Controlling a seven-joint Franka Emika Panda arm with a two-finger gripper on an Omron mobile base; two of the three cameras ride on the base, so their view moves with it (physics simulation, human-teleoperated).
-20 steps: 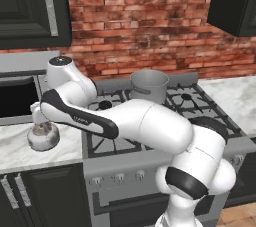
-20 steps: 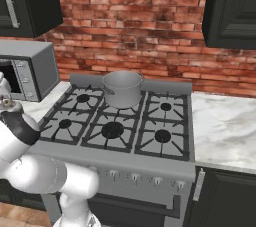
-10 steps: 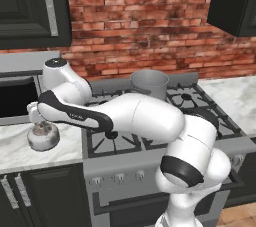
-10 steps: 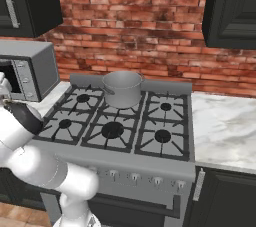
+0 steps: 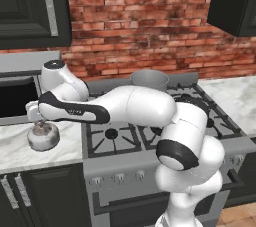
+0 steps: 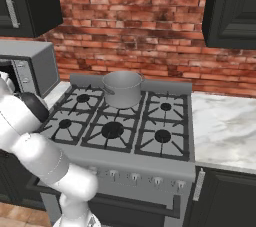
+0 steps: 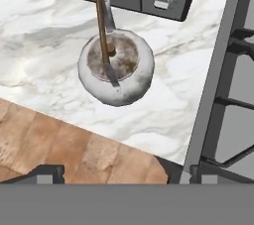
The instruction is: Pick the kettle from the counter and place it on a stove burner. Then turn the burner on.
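Reaching step: the robot's hand (image 5: pixel 39 120) hovers open just above the small squat silver-grey metal kettle (image 5: pixel 43 137) on the white marble counter (image 5: pixel 20 151), left of the stove. Next, it likely must descend and grip the thin upright handle.

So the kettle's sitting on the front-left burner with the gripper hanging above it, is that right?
Not quite. The kettle sits on the counter, beside the stove, not on the front-left burner; the left base view shows this. The gripper does hang above it.
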